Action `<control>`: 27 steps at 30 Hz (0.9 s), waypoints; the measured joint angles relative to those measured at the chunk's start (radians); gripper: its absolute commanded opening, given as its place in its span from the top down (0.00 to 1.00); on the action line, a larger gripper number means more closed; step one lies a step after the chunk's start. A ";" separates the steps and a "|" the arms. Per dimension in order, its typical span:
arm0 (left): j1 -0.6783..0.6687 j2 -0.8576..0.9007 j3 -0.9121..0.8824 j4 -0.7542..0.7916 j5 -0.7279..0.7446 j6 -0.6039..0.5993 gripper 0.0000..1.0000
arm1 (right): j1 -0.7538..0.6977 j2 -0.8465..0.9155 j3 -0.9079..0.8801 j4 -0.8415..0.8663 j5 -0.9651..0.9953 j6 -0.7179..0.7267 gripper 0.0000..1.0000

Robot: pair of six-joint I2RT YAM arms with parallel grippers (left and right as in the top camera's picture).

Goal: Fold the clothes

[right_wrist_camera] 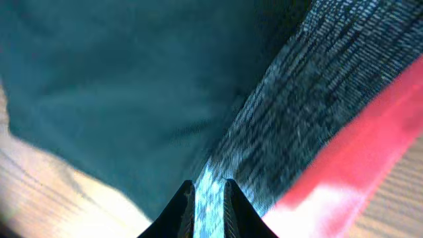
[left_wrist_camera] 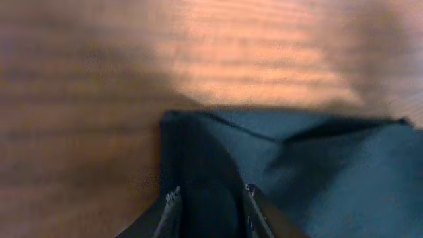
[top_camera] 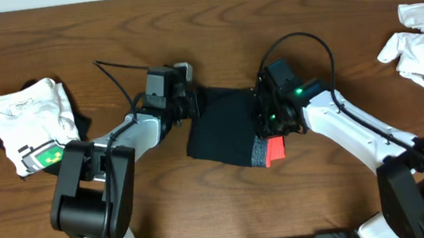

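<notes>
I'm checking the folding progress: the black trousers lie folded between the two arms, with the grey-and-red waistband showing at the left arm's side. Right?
Not quite. The black trousers do lie folded between the arms, but the grey-and-red waistband shows at the right arm's side, beneath the right gripper. The overhead view shows it, and the right wrist view has the waistband under that gripper.

The trousers (top_camera: 221,130) are matt black cloth (waistband (right_wrist_camera: 310,99) coarsely ribbed) on a grained, smooth wooden table (top_camera: 201,24).

Evenly lit overhead, sharp, soft shadows under arms on the table (top_camera: 230,205). Left wrist heavily blurred, bright patch on wood, dim at edges. Right wrist close, soft-focused, trousers (right_wrist_camera: 119,92) dark, waistband (right_wrist_camera: 350,172) glaring red.
</notes>
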 measured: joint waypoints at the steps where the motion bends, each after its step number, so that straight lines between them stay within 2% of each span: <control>1: 0.000 0.002 0.000 -0.021 0.000 0.000 0.67 | 0.000 0.015 -0.001 0.011 0.000 0.000 0.86; 4: 0.000 0.002 0.002 -0.077 0.001 -0.001 0.67 | 0.000 0.083 -0.001 0.048 -0.002 0.001 0.88; 7: 0.000 0.000 0.019 -0.145 0.002 0.000 0.72 | -0.002 0.152 0.005 0.087 -0.021 0.005 0.89; 9: 0.002 -0.004 0.032 -0.205 0.002 0.000 0.81 | -0.002 0.162 0.010 0.111 -0.027 0.006 0.89; 11: 0.006 -0.014 0.041 -0.301 0.004 -0.003 0.94 | -0.005 0.176 0.017 0.133 -0.037 0.008 0.85; 13: 0.009 -0.022 0.047 -0.377 0.012 -0.004 0.94 | -0.013 0.186 0.023 0.159 -0.048 0.010 0.79; 18: 0.009 -0.040 0.056 -0.558 0.040 -0.004 0.94 | -0.028 0.197 0.029 0.228 -0.054 0.001 0.71; 27: 0.000 -0.042 0.055 -0.749 0.093 -0.013 0.94 | -0.072 0.219 0.055 0.253 -0.086 -0.043 0.68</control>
